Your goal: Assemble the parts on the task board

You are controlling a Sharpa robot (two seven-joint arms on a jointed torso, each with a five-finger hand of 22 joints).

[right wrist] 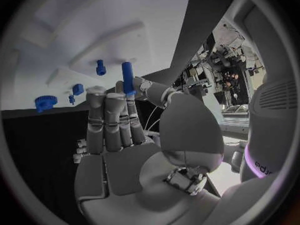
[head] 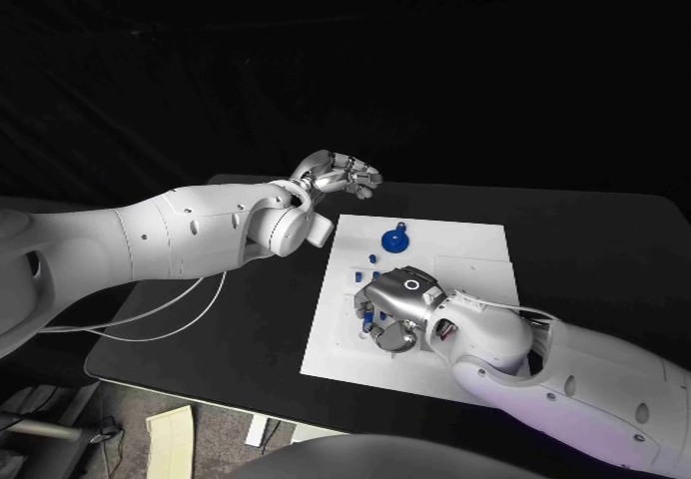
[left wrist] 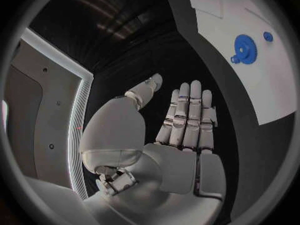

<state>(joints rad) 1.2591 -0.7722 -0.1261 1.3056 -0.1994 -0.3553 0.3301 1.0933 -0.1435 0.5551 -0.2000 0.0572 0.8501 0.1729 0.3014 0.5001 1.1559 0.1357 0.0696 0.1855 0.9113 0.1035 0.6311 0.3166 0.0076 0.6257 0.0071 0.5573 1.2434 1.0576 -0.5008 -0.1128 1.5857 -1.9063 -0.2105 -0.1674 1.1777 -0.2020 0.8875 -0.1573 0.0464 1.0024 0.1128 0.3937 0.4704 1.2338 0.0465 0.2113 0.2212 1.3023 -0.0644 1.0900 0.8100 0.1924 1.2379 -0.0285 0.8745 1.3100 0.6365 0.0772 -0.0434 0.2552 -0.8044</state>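
Roughly midway, I judge. Black table [head: 605, 239] spreads under everything; the white task board [head: 461, 249] lies at its middle, long side running near to far. My left arm [head: 159, 235] reaches in from the left, its hand [head: 339, 177] hanging off the board's far-left corner, over bare table; in the left wrist view my fingers [left wrist: 187, 115] lie straight and apart, released, holding nothing. My right hand [head: 396, 311] hovers low over the board's near-left part, and in the right wrist view a blue peg [right wrist: 127, 78] stands upright, pinched at my fingertips [right wrist: 119, 92] — grasping it, not yet seated as far as I can tell. Blue gear [head: 393, 241] sits flat on the far part of the board, seemingly placed. Small blue parts [head: 360, 289] cluster along the board's left edge near my right hand; whether each stands in a socket I cannot tell. White cable [head: 144, 324] loops on the table's left, well apart. My own right hand hides the target area from the head view.
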